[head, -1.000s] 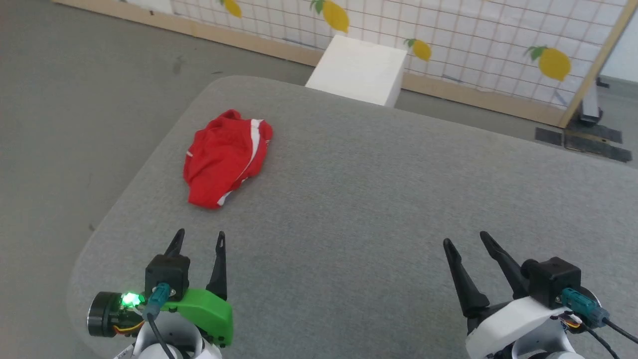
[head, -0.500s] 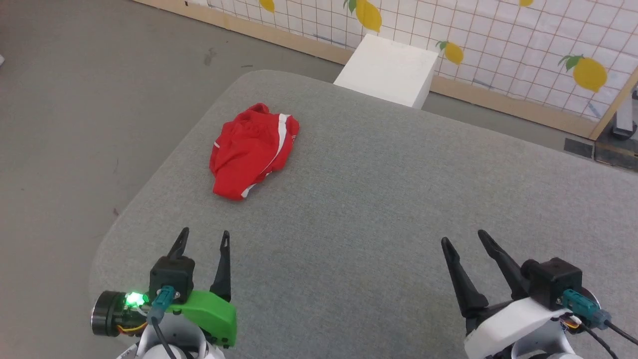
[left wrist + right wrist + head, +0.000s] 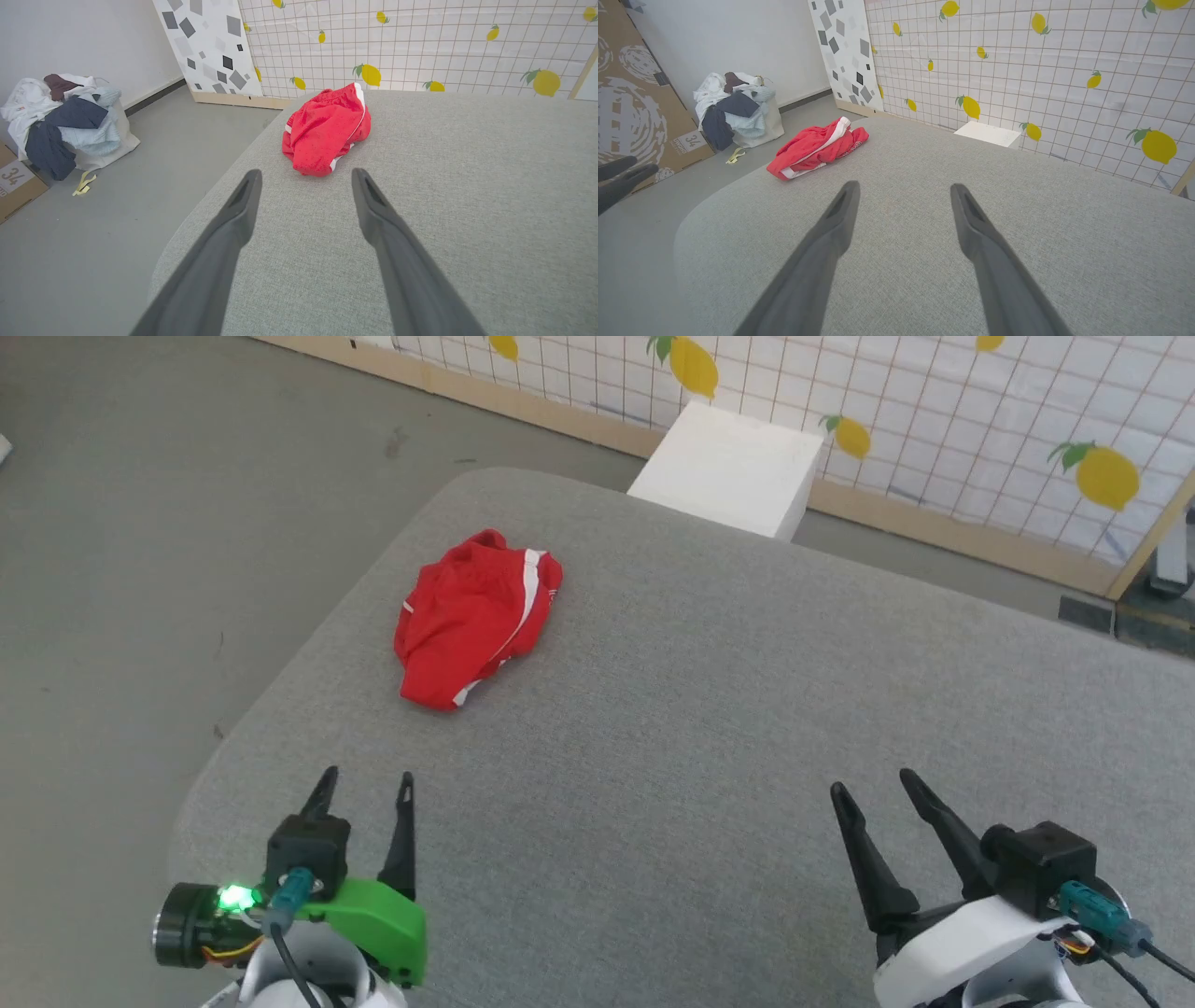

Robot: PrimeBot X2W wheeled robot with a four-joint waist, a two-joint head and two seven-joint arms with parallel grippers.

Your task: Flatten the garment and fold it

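1. The garment (image 3: pixel 476 616), bright red shorts with white side stripes, lies bunched in a rumpled heap on the grey counter (image 3: pixel 700 728). In my head view it is near the counter's far-left rounded corner.
2. I can see one white stripe running over the top of the heap and a bit of white hem trim at its near end. The gathered waistband is at the far end.
3. My left end effector (image 3: pixel 366 775) hovers over the near-left part of the counter, fingers spread wide and holding nothing. The garment lies ahead of it, apart from the tips.
4. In the left wrist view the garment (image 3: pixel 324 133) sits just beyond the gap between the two fingers, clear of both.
5. My right end effector (image 3: pixel 873 782) is at the near right, jaws likewise spread and empty, well apart from the garment.
6. In the right wrist view the garment (image 3: pixel 815 147) lies off to the left, near the counter's edge.
7. Past the counter's far edge I see a white box (image 3: pixel 728 467) on the floor against a lemon-print grid panel (image 3: pixel 980 420).
8. A pile of clothes (image 3: pixel 70 121) sits on the floor by the wall, with a cardboard box (image 3: pixel 14 182) beside it.
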